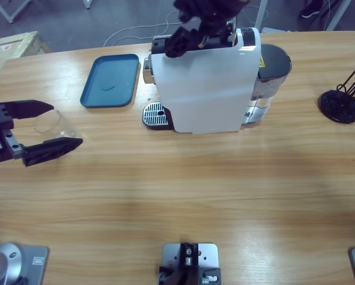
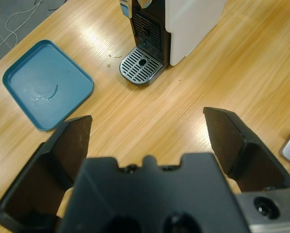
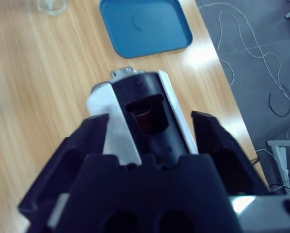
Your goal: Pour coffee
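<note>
A small clear glass tumbler (image 1: 47, 122) sits near the table's left edge, between the open jaws of my left gripper (image 1: 65, 124); no coffee shows in it. The left wrist view looks past that open gripper (image 2: 147, 119) to the drip grate (image 2: 141, 65); the glass is hidden there. The white coffee machine (image 1: 204, 89) stands mid-table. My right gripper (image 1: 201, 27) hovers open over its top, jaws either side of the open black capsule slot (image 3: 147, 114), which holds an orange-brown capsule (image 3: 145, 120). The glass (image 3: 50, 6) also shows in the right wrist view.
A blue tray (image 1: 109, 80) lies left of the machine, beside the round drip grate (image 1: 154, 114). A black wire stand (image 1: 342, 102) sits at the far right. Bare wooden tabletop (image 1: 183, 190) stretches in front of the machine.
</note>
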Available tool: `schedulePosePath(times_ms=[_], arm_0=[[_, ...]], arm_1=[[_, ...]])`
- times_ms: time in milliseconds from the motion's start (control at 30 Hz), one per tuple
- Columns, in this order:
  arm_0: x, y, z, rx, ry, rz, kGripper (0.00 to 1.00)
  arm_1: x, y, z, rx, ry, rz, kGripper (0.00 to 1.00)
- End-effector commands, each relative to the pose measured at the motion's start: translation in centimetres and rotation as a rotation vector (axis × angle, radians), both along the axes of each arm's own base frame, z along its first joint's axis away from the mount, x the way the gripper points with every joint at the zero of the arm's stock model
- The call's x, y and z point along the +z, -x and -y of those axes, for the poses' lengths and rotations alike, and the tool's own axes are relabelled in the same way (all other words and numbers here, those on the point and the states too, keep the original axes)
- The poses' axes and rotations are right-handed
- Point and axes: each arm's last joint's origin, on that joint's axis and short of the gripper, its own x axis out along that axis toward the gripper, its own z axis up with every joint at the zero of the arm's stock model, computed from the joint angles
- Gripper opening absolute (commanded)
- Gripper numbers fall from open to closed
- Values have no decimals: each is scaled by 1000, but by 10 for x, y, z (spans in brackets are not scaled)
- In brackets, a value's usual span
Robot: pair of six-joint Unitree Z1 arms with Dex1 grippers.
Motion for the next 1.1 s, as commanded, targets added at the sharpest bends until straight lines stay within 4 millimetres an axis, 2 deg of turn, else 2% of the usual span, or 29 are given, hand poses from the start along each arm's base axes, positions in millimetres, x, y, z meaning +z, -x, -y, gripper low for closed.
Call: schedulePosePath(times_ms=[33,100,167,267,367,467,567,667,700,833,1033,1100], arm_0=[[-1,4,-4,3,4,7,991],[2,5,-5,1,14,14,987],[4,6,-6,1,24,22,987],[6,7,-7,1,31,27,987],[5,7,-7,3,27,25,987],[5,7,-7,-1,29,23,987],[5,7,-7,0,30,22,987],[5,8,-8,1,31,21,987],[5,8,-9,1,30,21,987],[0,9,-10,7,22,9,987],[3,7,-7,7,22,10,987],[2,7,-7,5,21,7,987]], arm_1=[[34,85,12,64,-144,-111,0],[24,102,27,-54,-166,-161,0],[16,117,50,-206,-208,-179,0],[14,134,81,-327,-270,-209,0],[16,136,93,-471,-342,-166,0],[22,117,96,-659,-476,-92,0],[22,81,89,-798,-598,-82,0],[15,48,77,-845,-626,-92,0],[14,42,75,-841,-639,-100,0],[9,33,63,-777,-682,-150,0],[2,33,45,-627,-768,-233,0],[-6,30,38,-596,-755,-267,0]])
